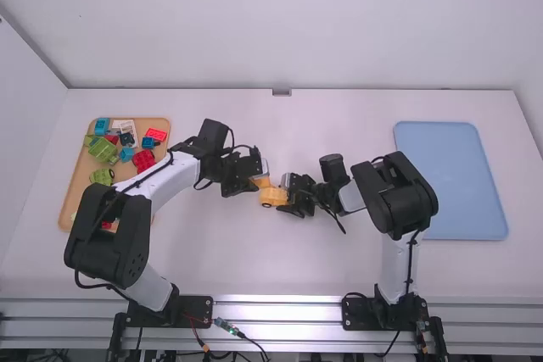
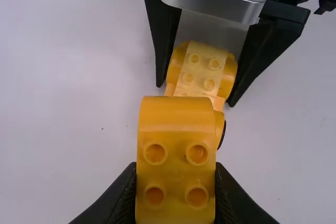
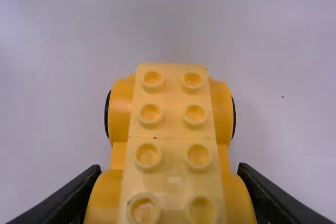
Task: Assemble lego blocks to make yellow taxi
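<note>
Spare bricks to my left, blue tray to my right.
I can see green bricks (image 1: 103, 149), red bricks (image 1: 143, 160) and blue bricks (image 1: 102, 126) lying loose in a tan tray (image 1: 75, 186); the blue tray (image 1: 450, 180) lies flat, well apart from it.

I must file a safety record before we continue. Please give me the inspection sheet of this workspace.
Surface: white table, a few dark specks.
Job's things: studded yellow block; yellow wheeled body near it, contact unclear.
Clutter: tan tray of mixed blocks, partly hidden by left arm; blue tray at right.
Grippers: left gripper closed on block; right gripper part open around wheeled body.
Cables: black cables along arms; thin wires at front.
Surroundings: white walls, metal rail in front.
</note>
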`<state>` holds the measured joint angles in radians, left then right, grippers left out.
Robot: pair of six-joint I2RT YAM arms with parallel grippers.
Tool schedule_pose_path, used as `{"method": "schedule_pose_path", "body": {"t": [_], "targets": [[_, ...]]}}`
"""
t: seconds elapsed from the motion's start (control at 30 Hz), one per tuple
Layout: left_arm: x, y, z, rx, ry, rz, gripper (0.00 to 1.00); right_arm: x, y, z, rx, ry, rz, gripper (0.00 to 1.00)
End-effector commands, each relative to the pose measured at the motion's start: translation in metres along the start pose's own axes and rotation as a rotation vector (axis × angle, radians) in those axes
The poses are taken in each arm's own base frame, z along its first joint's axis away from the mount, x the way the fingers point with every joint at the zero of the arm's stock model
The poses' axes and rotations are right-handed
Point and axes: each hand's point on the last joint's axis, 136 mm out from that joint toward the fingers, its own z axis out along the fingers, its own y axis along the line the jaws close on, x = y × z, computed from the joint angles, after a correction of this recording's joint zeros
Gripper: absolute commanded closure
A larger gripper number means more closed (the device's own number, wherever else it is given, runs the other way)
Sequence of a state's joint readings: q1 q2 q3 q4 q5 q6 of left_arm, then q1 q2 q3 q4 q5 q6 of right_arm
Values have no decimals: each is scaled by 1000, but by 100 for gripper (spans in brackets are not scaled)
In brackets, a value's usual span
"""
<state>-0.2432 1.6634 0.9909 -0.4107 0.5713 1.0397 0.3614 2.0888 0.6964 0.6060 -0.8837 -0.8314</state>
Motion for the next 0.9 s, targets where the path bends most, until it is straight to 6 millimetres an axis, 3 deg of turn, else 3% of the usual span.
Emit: {"method": "schedule_pose_path", "body": {"t": [0.0,0.07,0.17,0.3,0.53,0.87], "targets": [[-3,-1,-1,9,-12,6,98,6,0,2,-4,16,-15,37],[-4,-1,-1,10,-15,3,98,7,0,2,-5,19,-10,36],[-5,-3,0,16,-19,5,98,8,1,1,-6,21,-15,23],[-6,-10,2,41,-13,45,98,10,-2,-2,1,19,-15,18],[-9,-14,4,52,-15,67,98,13,-3,-12,-8,-4,-17,21],[-13,-14,4,55,-37,71,98,8,5,-11,-53,-64,-52,25]]}}
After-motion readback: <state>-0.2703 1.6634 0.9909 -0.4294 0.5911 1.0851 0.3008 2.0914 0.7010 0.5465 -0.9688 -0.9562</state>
